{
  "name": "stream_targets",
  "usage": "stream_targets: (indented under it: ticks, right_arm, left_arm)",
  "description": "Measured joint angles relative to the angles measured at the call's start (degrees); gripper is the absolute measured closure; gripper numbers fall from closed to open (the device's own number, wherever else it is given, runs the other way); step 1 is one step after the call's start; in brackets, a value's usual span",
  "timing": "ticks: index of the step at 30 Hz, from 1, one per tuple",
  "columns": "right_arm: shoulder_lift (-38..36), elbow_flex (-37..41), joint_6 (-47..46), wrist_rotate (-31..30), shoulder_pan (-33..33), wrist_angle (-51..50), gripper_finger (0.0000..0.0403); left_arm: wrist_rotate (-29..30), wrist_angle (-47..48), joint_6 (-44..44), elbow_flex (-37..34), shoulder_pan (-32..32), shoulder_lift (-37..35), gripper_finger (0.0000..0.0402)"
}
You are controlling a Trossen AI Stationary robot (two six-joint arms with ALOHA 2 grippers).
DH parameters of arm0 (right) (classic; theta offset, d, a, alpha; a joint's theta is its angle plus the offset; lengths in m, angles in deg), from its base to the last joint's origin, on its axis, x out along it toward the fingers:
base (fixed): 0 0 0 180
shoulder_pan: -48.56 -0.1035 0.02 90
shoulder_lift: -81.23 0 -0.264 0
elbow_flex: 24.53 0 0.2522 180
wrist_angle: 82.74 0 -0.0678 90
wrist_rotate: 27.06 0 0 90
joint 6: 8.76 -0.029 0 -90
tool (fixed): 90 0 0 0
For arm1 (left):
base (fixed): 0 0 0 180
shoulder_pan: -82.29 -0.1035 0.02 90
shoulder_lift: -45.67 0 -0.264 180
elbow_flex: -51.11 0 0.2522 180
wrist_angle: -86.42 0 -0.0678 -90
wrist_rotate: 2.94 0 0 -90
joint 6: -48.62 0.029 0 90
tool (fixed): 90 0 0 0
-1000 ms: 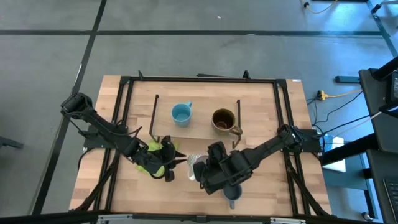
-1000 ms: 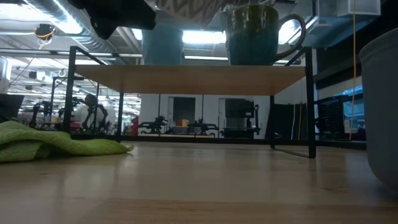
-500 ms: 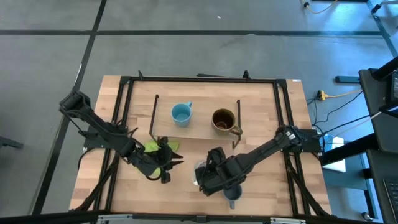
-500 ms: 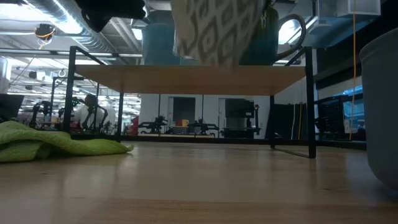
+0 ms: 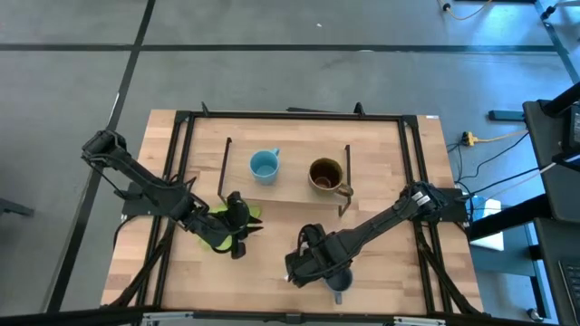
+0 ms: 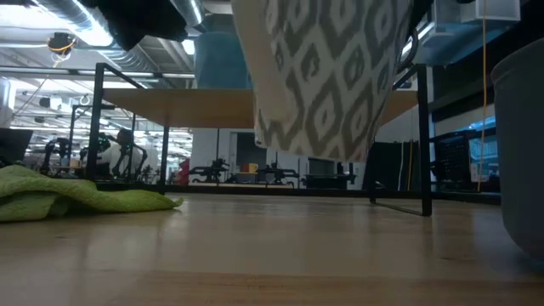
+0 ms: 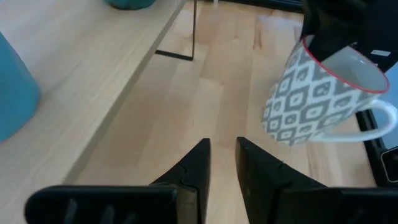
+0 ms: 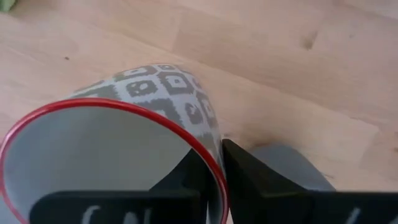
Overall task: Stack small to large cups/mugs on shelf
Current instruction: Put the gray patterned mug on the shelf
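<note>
A white mug with a grey diamond pattern and a red rim (image 7: 305, 99) hangs above the table near its front, with my right gripper (image 5: 304, 263) shut on it. Its base (image 6: 314, 149) is clear of the tabletop. A light blue mug (image 5: 264, 166) and a brown mug (image 5: 326, 175) stand on the shelf (image 5: 290, 192). A grey-blue mug (image 5: 337, 286) stands on the table just right of my right gripper. My left gripper (image 7: 222, 152) hovers over the green cloth (image 5: 210, 221), its fingers a little apart with nothing between them. My right gripper pinches the patterned mug's wall at the red rim (image 8: 214, 163), one finger inside the mug and one outside (image 8: 239, 168). The fingers come from above, pointing steeply down. They sit on the rim away from the handle (image 7: 380, 124). The mug hangs tilted, clear of the table.
The green cloth (image 6: 76, 197) lies bunched on the table left of the shelf's front edge. The shelf's black wire ends (image 5: 225, 172) stand at either side of its board. The grey-blue mug fills the right edge of the low view (image 6: 520, 144). Bare wood (image 5: 272, 281) lies along the table's front.
My right gripper has sunk toward the table with the patterned mug and tipped to point more steeply down; the mug now hangs lower, in front of the shelf's edge. My left gripper has shifted a little toward the far edge over the cloth.
</note>
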Motion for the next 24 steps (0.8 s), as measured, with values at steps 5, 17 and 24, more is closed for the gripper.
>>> stream_targets:
  ticks: [5,17,24]
  right_arm:
    - [0.0,0.0,0.1,0.5,0.6,0.3,0.0359]
    - [0.2,0.4,0.4,0.6,1.4,0.0,0.0357]
    - [0.7,0.4,0.5,1.4,2.1,1.3,0.0357]
  left_arm:
    - [-1.5,0.7,-0.6,0.0,-0.4,0.0,0.0333]
    - [-3.3,0.7,-0.6,0.0,0.0,0.0,0.0333]
    - [-4.6,0.7,-0.6,0.0,0.0,0.0,0.0333]
